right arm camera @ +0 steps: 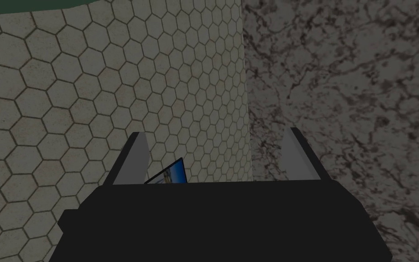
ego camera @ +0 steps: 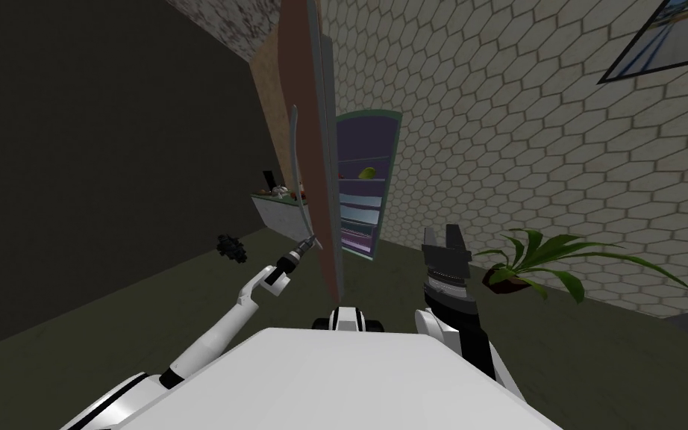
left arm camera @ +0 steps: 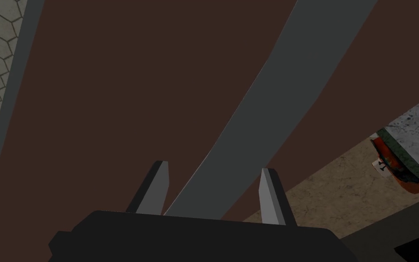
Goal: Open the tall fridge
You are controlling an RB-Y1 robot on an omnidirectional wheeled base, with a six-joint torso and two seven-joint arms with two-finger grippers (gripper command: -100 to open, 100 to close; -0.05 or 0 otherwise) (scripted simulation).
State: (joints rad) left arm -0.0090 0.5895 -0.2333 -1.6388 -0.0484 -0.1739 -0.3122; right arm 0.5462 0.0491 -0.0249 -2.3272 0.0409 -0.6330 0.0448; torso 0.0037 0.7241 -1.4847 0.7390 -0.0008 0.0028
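Two things matter now: the left gripper, clamped on the grey handle of the tall fridge's brown door, already swung wide just ahead, should trace the hinge's arc without twisting, while the right gripper hangs released, well apart.

Home kitchen, by what shows. A tall fridge w/ green frame stands open, its flat brown door w/ long grey handle swung out. On a shelf inside lies a yellow-green fruit. Beside the fridge, a low counter w/ speckled stone top carries small items. The wall of pale hexagon tiles, a framed picture & a green potted plant on the dark floor look domestic.
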